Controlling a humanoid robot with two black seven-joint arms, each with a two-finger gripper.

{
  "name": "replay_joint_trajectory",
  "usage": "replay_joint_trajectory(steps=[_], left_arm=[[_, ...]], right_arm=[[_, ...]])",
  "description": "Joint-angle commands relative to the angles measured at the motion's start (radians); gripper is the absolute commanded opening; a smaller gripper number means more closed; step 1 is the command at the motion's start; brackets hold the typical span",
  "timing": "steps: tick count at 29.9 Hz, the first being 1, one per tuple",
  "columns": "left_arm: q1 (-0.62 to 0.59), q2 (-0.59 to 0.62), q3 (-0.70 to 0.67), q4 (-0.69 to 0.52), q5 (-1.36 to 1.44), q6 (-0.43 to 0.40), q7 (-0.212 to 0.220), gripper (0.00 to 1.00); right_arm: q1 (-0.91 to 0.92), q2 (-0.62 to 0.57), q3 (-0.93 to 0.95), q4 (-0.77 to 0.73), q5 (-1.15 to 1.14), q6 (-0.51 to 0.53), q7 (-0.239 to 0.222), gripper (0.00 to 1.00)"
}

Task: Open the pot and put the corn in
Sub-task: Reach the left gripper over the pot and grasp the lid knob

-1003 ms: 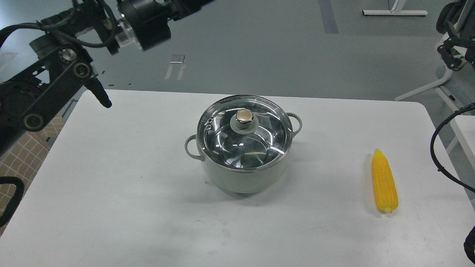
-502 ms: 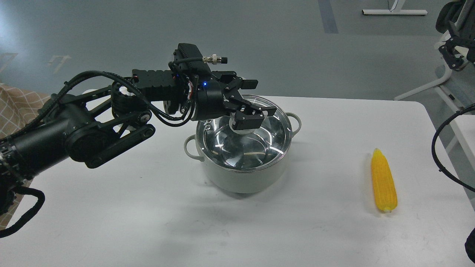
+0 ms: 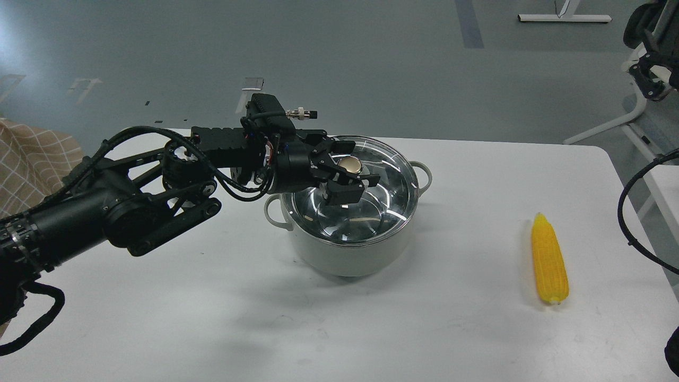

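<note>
— Where is your left tool just now?

— Over the pot, at the knob of its glass lid. My fingers stand apart on either side of the knob, one beyond it and one on my side of it; I cannot tell whether either one touches it. The lid sits flat on the pot's rim.

— And the pot itself?

— It stands upright near the middle of the white surface, a loop handle sticking out on each side.

— The corn?

— Well to the right of the pot, lying flat on the surface with its pointed tip turned away from me. Nothing touches it.

— Your right tool?

— It isn't in view; only a black cable shows at the right edge, far from the pot.
</note>
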Motion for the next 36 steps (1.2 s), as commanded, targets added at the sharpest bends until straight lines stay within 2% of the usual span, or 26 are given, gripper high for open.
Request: replay_joint_trajectory(steps=[1,9,10,12,18,22,24,28,36], left_arm=[[0.010,-0.005,0.002,0.052,0.017,0.024,0.001,0.82],[0.015,-0.014,0.010,0.079,0.014,0.049,-0.002,0.75],[0.016,-0.014,0.010,0.079,0.014,0.049,-0.002,0.72],[0.016,-0.014,0.008,0.076,0.015,0.049,-0.004,0.57],[0.013,-0.014,0.008,0.063,0.015,0.049,-0.030,0.39],[0.012,-0.012,0.008,0.060,0.015,0.049,-0.027,0.32],[0.012,-0.011,0.008,0.060,0.015,0.049,-0.025,0.25],[0.010,-0.003,0.005,0.053,0.012,0.049,-0.025,0.25],[-0.060,0.081,-0.012,-0.066,-0.054,0.037,-0.022,0.25]], right_arm=[[0.000,0.003,-0.002,0.000,-0.001,0.000,0.000,1.00],[0.000,0.004,-0.002,0.000,0.000,0.000,0.000,1.00],[0.000,0.004,-0.002,0.000,0.000,0.000,0.000,1.00],[0.000,0.004,-0.002,0.000,0.000,0.000,0.000,1.00],[-0.001,0.006,-0.003,0.000,0.000,0.000,0.000,1.00],[-0.003,0.006,-0.003,0.000,-0.001,0.000,0.000,1.00],[-0.006,0.006,-0.003,0.000,-0.001,0.000,0.000,1.00],[-0.008,0.006,-0.003,0.000,-0.001,0.000,0.000,1.00],[-0.005,0.006,-0.003,0.000,-0.001,0.000,0.000,1.00]])
